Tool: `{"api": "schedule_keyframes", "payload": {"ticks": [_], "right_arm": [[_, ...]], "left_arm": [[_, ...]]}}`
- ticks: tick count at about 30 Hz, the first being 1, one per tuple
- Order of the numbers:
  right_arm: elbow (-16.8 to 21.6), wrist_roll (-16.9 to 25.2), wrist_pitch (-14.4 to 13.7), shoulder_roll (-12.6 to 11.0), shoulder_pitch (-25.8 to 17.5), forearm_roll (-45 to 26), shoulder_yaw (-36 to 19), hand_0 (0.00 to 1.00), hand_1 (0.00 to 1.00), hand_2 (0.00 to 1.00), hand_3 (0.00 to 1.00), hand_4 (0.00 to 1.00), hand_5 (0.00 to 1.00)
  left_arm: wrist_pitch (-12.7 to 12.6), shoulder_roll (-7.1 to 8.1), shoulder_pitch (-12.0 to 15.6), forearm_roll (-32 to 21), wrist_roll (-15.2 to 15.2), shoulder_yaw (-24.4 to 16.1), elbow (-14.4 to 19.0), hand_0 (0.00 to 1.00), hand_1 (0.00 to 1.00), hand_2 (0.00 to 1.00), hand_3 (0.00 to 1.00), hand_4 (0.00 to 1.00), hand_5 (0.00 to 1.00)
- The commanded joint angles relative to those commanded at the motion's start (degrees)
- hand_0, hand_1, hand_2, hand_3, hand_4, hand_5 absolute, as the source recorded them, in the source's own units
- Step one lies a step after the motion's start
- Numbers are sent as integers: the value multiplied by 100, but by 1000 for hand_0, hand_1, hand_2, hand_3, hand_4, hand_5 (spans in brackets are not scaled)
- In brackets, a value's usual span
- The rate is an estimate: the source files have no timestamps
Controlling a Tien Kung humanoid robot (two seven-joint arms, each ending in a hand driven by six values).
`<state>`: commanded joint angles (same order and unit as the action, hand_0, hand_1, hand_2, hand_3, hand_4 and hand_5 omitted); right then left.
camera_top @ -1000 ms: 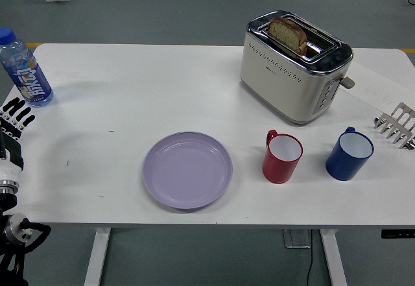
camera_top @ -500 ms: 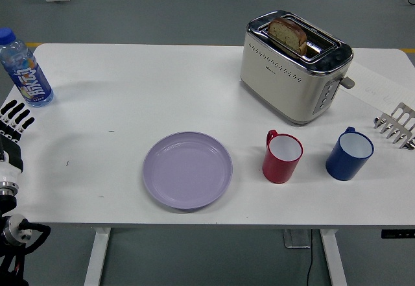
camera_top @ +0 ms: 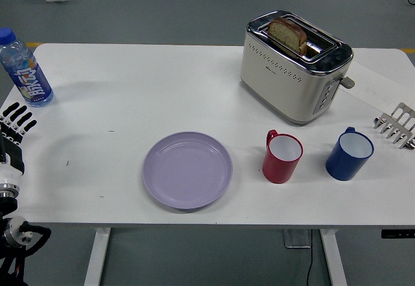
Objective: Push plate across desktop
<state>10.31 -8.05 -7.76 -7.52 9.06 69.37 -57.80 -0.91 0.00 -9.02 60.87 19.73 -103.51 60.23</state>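
While the round lilac plate point(camera_top: 187, 169) sits untouched at lower centre of the white surface point(camera_top: 130, 85), the left hand point(camera_top: 14, 122), black fingers spread and empty, has stayed still at the left edge; pushing hasn't begun.

We see the scene lit brightly and evenly from above, with no dim corners. Shadows are soft and short: a faint grey crescent lies under the near rim of the purple plate point(camera_top: 187, 169), and pale shadows sit at the bases of the red mug point(camera_top: 282, 157) and the blue mug point(camera_top: 349, 154). The chrome top of the toaster point(camera_top: 296, 65) carries small bright highlights, and the white table point(camera_top: 130, 91) reflects light without blown-out glare. Focus is sharp across the frame; we note no motion blur. The table's far edge bows slightly, indicating mild lens distortion.
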Motion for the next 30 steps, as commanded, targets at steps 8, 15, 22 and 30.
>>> {"api": "schedule_keyframes", "payload": {"ticks": [8,15,22,30], "right_arm": [[0,7,0,3,-11,-28,22,661,623,691,629,239,133],[0,24,-1,8,-12,-70,52,659,622,690,629,239,132],[0,15,8,7,18,-18,33,659,623,690,629,239,132],[0,16,-1,1,67,0,11,659,623,690,629,239,133]], "left_arm": [[-9,0,14,10,0,-19,2,624,680,681,625,609,951],[-6,0,11,20,-2,-73,14,623,680,680,625,609,954],[10,0,35,76,-17,-180,42,625,680,680,626,610,956],[23,0,0,121,-17,-250,48,627,681,680,629,608,956]]}}
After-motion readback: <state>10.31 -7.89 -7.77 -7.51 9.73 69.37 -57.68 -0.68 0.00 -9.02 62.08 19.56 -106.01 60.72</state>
